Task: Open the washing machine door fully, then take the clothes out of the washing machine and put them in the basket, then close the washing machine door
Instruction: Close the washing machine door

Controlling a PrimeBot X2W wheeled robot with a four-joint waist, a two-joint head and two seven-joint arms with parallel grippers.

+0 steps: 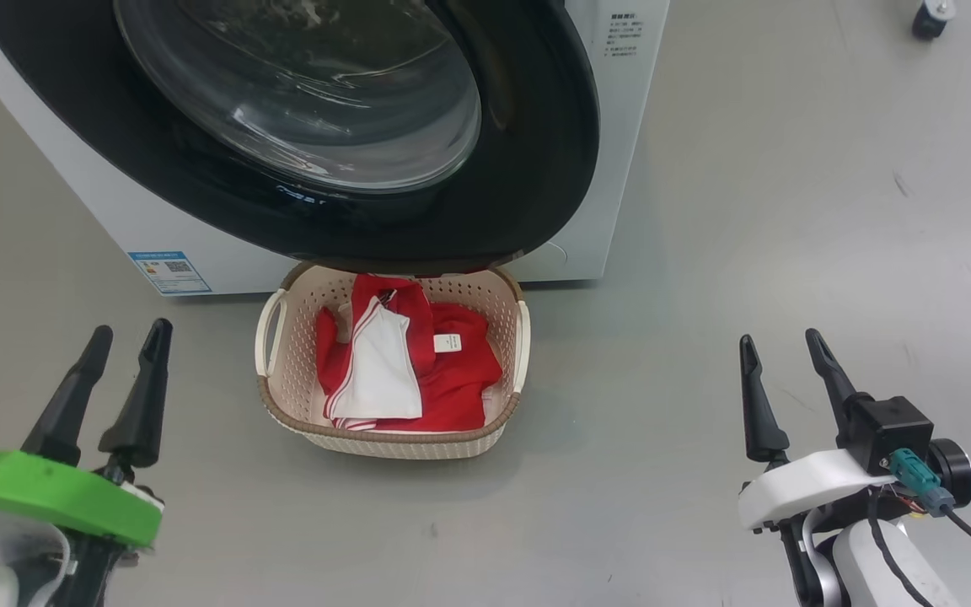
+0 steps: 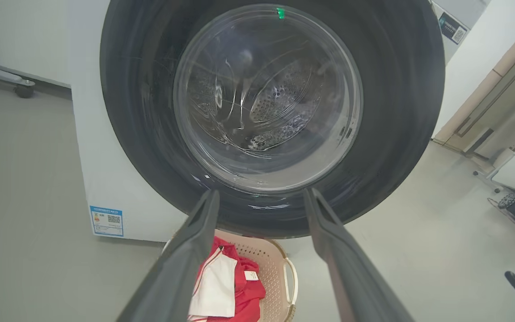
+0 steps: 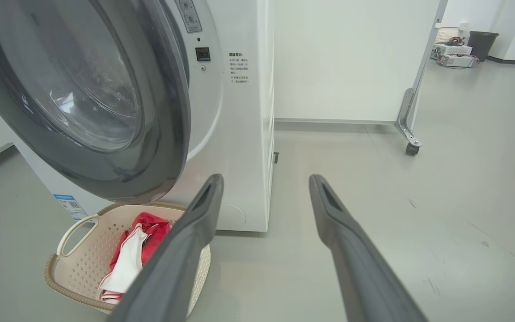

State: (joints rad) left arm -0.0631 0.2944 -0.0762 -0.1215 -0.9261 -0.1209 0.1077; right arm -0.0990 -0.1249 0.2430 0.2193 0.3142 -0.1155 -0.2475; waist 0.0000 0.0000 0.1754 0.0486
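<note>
Red clothes (image 1: 452,371) lie heaped in the basket (image 1: 283,379), white panel and label on top. The basket sits on the floor (image 1: 705,253) just before the washer (image 1: 612,126), its far rim under the door's (image 1: 536,169) lower edge. The door stands open, out from the washer front. Left claw (image 1: 131,330) and right claw (image 1: 780,339) hang either side of the basket, well apart from it, fingers parted, holding nothing.

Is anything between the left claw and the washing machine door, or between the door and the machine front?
Nothing visible. Bare floor separates the left claw from the washing machine door. The basket holding the clothes sits below the door's lower edge, not behind it; the gap toward the washing machine looks free.
</note>
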